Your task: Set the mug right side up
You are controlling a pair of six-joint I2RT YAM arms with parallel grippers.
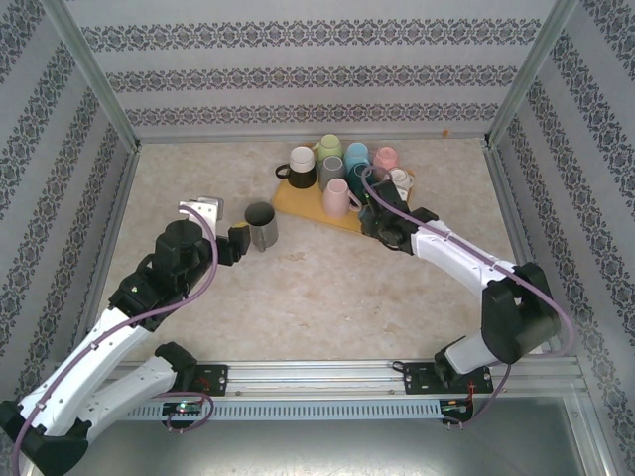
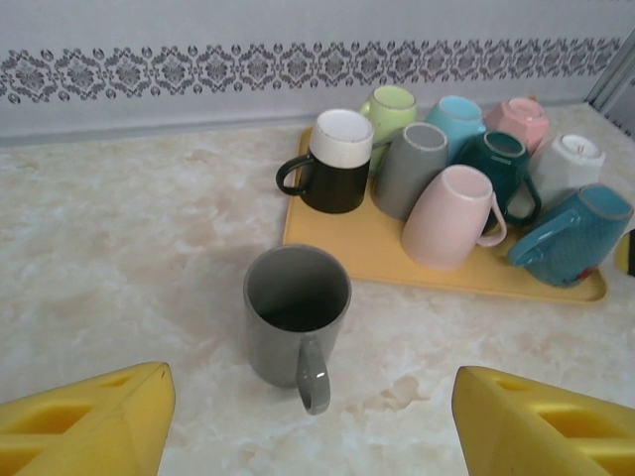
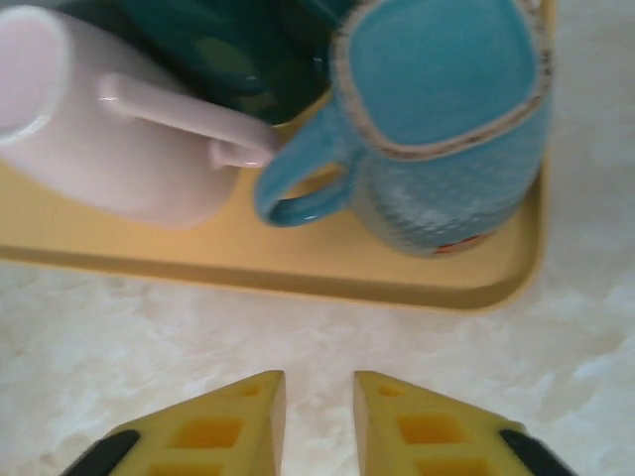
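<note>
Grey ceramic mug [image 1: 261, 225] stands upright on the marble-pattern tabletop [image 1: 327, 297], mouth up, long axis vertical. Handle [image 2: 315, 375] points back toward the left gripper [image 1: 223, 226]. It sits just off the left near corner of the flat yellow tray [image 2: 377, 248], apart from it.

Left gripper: spread wide. Yellow fingers [image 2: 89, 416] sit at both lower corners of the wrist view, with the mug ahead between them, not touched.

Right gripper [image 3: 319, 382]: fingers drawn close, thin gap, nothing between them. It hovers over bare table just short of the tray's near edge. Facing it is a blue speckled mug [image 3: 446, 129], base turned up toward the camera and tilted, handle out to the left, close to the tray's right corner rim.

Pale pink mug [image 2: 446, 218] is beside it, upside down, handle toward the blue one. Dark green mug [image 2: 501, 164] is behind them. The rest of the mugs are crowded at the tray's back, several touching.

Room: broad bare table in front of the tray and the grey mug, between the two arms. Patterned walls [image 1: 298, 69] close off the back and both sides.
</note>
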